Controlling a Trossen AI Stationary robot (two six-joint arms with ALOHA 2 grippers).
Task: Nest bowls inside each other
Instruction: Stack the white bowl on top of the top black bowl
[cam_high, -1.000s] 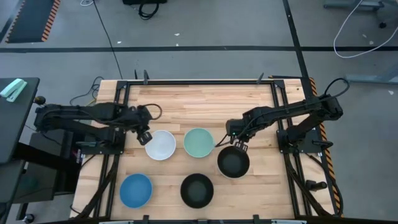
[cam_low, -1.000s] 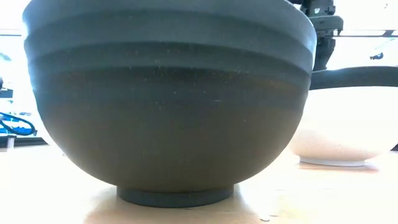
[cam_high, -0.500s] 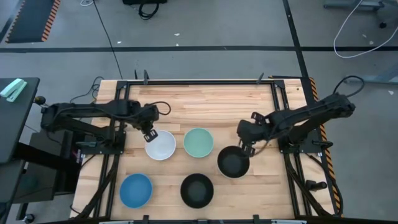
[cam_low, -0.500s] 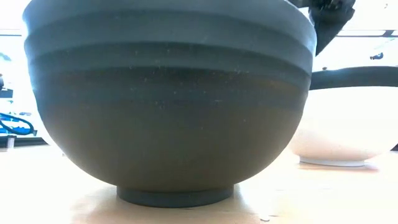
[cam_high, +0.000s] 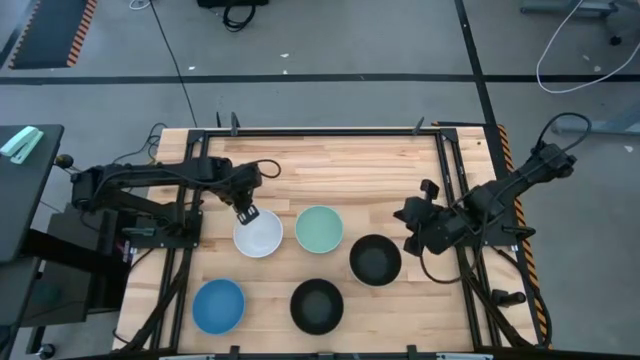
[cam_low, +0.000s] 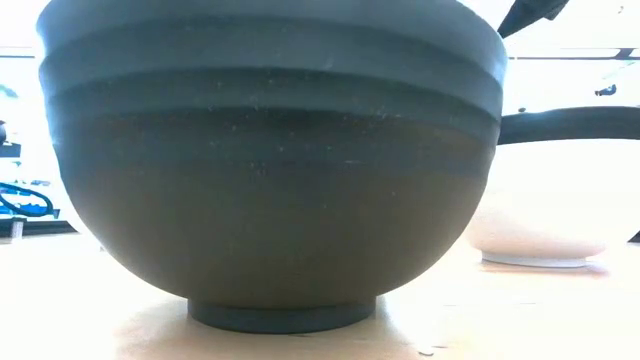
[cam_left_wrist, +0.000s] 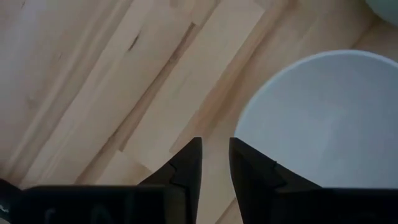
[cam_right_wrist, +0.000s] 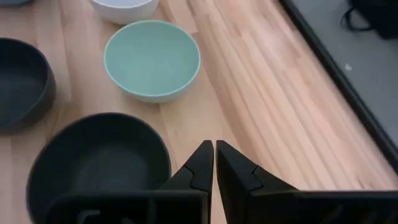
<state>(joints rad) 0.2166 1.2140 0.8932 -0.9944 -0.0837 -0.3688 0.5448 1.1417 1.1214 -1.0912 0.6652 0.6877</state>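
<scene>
Beside the white bowl (cam_high: 258, 233), left gripper (cam_high: 247, 212) slightly parted, empty; right gripper (cam_high: 410, 217) closed, empty.

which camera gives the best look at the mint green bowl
The right wrist view: the mint green bowl shows whole, its inside empty, standing apart from the black bowl nearer the camera. The high view also shows it whole, but smaller, between the white bowl and that black one. The low view does not show it, and the left wrist view shows only a bit of it, at the top right corner.
</scene>
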